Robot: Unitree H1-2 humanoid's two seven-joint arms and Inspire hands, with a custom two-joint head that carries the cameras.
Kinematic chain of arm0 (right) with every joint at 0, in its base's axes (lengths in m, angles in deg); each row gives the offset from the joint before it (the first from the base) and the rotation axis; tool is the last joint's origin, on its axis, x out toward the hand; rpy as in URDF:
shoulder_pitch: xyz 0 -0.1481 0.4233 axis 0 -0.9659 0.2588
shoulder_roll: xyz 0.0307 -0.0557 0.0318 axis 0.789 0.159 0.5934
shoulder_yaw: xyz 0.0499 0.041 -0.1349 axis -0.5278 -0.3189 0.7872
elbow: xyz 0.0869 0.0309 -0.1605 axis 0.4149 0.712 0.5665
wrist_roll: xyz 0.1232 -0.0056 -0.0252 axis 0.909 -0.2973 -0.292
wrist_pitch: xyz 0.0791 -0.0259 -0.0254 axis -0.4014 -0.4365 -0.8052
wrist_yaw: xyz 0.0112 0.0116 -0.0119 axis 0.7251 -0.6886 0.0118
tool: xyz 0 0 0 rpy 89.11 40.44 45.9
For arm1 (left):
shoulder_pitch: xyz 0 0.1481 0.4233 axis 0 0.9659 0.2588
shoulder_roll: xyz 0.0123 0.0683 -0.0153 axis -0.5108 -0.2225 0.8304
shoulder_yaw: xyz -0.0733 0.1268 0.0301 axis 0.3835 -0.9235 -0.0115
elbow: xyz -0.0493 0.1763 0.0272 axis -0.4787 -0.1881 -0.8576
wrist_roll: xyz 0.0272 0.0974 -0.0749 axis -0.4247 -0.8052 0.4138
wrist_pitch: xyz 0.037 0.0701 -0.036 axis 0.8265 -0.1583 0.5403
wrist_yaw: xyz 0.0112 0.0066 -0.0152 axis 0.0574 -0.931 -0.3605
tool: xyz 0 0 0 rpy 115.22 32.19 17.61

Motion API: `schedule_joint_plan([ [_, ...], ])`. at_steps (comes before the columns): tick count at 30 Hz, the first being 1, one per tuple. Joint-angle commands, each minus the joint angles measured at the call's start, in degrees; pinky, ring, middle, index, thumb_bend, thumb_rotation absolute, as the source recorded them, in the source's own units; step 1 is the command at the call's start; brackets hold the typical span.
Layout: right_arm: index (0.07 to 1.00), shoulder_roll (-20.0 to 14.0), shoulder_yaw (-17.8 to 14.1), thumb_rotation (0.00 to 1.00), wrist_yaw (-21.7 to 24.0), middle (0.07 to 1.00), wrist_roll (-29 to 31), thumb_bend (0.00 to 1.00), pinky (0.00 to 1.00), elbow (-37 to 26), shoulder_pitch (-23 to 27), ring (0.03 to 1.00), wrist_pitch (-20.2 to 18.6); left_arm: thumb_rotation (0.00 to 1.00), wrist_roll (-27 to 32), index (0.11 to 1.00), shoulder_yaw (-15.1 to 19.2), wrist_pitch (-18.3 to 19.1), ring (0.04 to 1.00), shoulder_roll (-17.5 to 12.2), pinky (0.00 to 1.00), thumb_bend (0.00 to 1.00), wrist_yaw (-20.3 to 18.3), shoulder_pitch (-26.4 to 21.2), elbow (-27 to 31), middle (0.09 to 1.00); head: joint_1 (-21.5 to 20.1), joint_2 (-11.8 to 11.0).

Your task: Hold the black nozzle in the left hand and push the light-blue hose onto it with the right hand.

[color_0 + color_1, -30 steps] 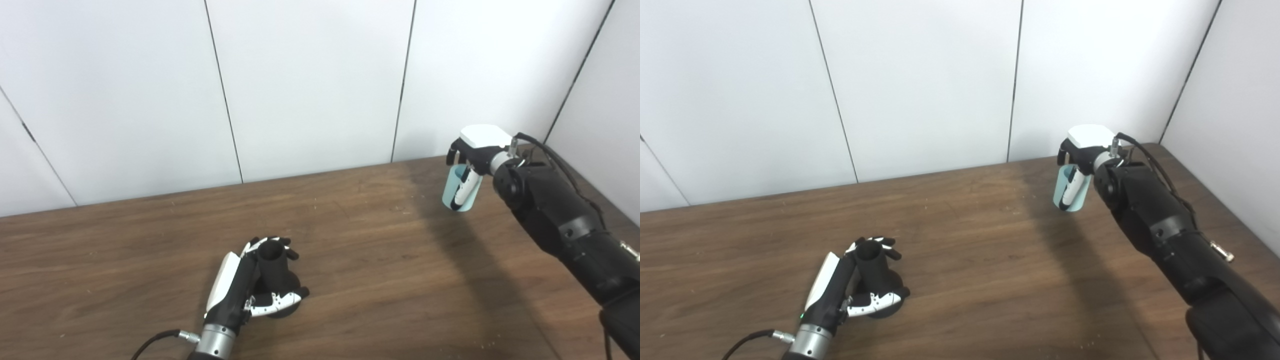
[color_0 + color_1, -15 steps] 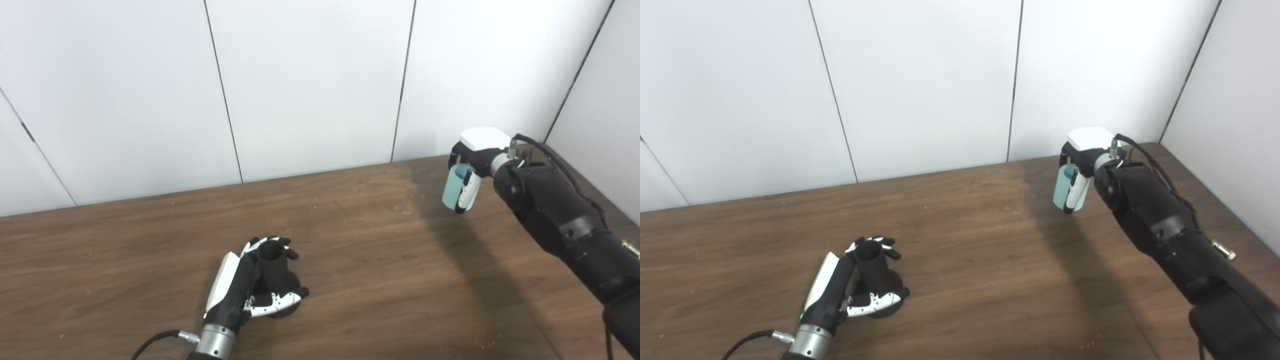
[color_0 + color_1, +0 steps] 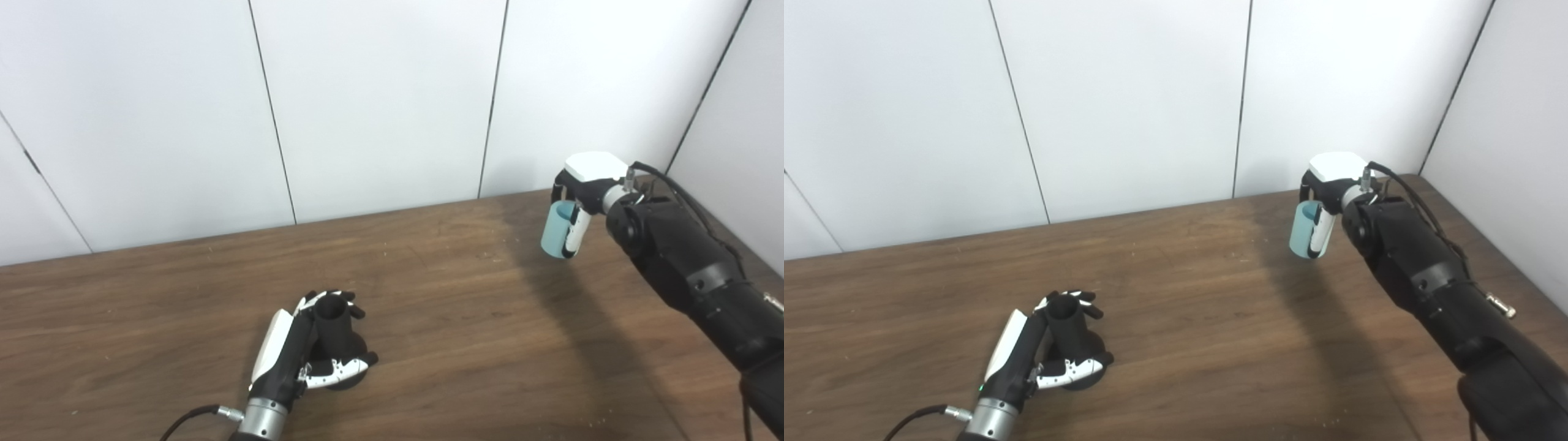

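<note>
Nozzle [image 3: 334,331] stood upright on the near-left table [image 3: 465,318], your left hand [image 3: 300,352] wrapped around it. Your right hand [image 3: 582,196] was closing around the light-blue hose [image 3: 554,231] far right, well apart. Only the nozzle was grasped; you hadn't joined them.
</note>
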Motion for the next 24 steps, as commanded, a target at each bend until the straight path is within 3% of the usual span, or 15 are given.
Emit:
schedule_joint_plan([
  [1, 0.586, -1.8, -1.3, 0.00, -2.6, 0.475, 0.2, 0.58, 0.22, -0.7, 3.1, 0.317, 1.0, 0.07, -1.2, 0.488, -0.5, -0.5, 0.880, -1.7, 1.00, 0.51, 0.3, 6.5, -5.0, 0.780, 0.1, 0.0],
  [4, 0.537, -1.9, -1.3, 0.01, -4.4, 0.453, -0.1, 0.54, 0.31, -0.9, 2.9, 0.409, 2.3, 0.07, -1.1, 0.488, -0.5, -0.6, 0.881, -1.6, 1.00, 0.51, 0.3, 6.5, -5.2, 0.780, 0.1, 0.1],
  [13, 0.494, -1.7, -0.9, 0.01, -7.7, 0.479, -0.6, 0.53, 0.39, -1.1, 2.4, 0.459, 4.3, 0.07, -1.2, 0.488, -0.5, -0.5, 0.881, -1.6, 1.00, 0.51, 0.2, 6.5, -4.8, 0.780, 0.2, 0.3],
  [21, 0.509, -1.4, -1.4, 0.00, -7.7, 0.406, 0.8, 0.53, 0.24, -0.6, 1.9, 0.323, 5.3, 0.07, -1.4, 0.488, -0.6, -0.4, 0.880, -1.6, 1.00, 0.51, 0.3, 6.5, -4.9, 0.780, 0.3, 0.5],
  [24, 0.485, -1.5, -1.4, 0.00, -6.5, 0.463, 1.5, 0.53, 0.13, -1.3, 1.8, 0.221, 5.2, 0.07, -1.4, 0.488, -0.6, -0.2, 0.880, -1.7, 1.00, 0.51, 0.2, 6.6, -4.5, 0.780, 0.4, 0.7],
])
